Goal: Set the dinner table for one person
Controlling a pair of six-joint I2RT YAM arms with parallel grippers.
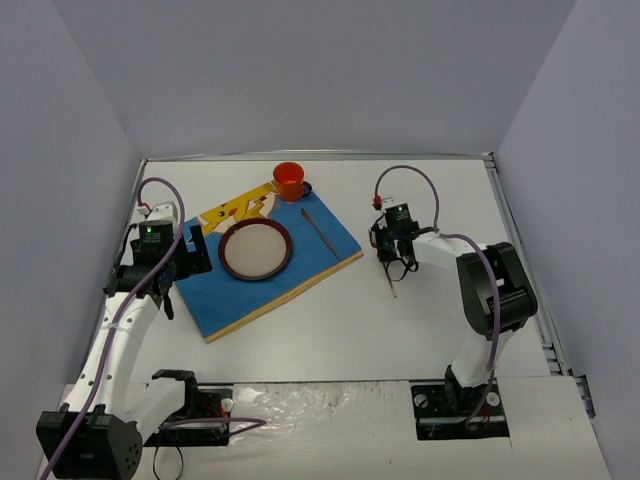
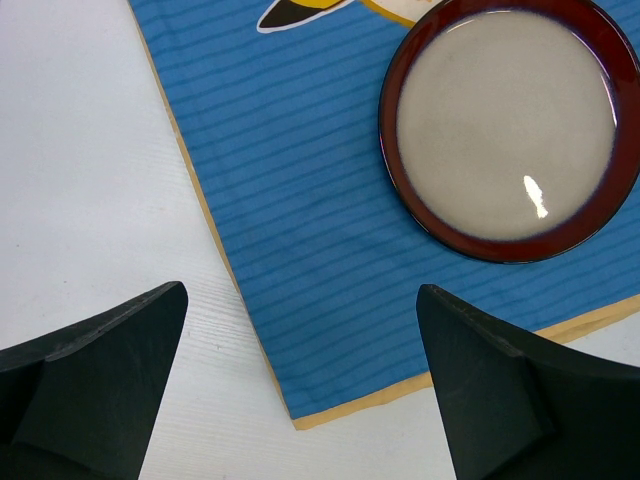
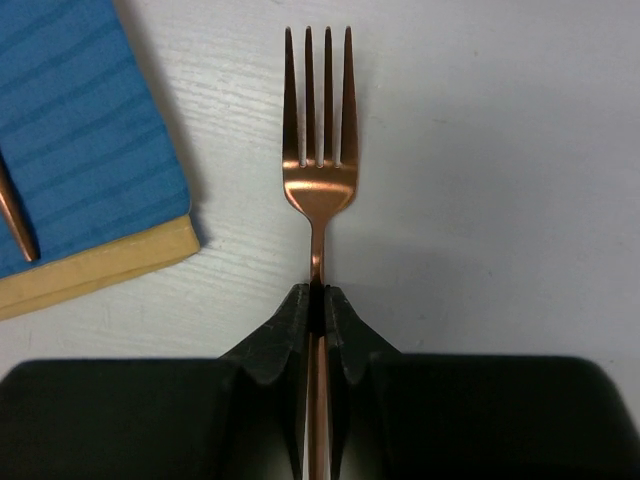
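Observation:
The white dinner table (image 1: 330, 330) carries a blue placemat (image 1: 230, 295) with a red-rimmed plate (image 1: 256, 249), an orange cup (image 1: 289, 180) at its far edge and a thin copper utensil (image 1: 320, 232) on its right side. My right gripper (image 1: 392, 270) is shut on the handle of a copper fork (image 3: 318, 150), tines pointing away, low over bare table just right of the placemat corner (image 3: 80, 130). My left gripper (image 2: 302, 300) is open and empty above the placemat's near left corner (image 2: 300, 200), with the plate (image 2: 510, 125) ahead to its right.
Grey walls enclose the table on the left, back and right. A thin metal rim (image 1: 515, 230) runs along the table's right side. The arm bases (image 1: 190, 405) stand at the near edge. The tip of the copper utensil (image 3: 15, 215) lies on the mat near the fork.

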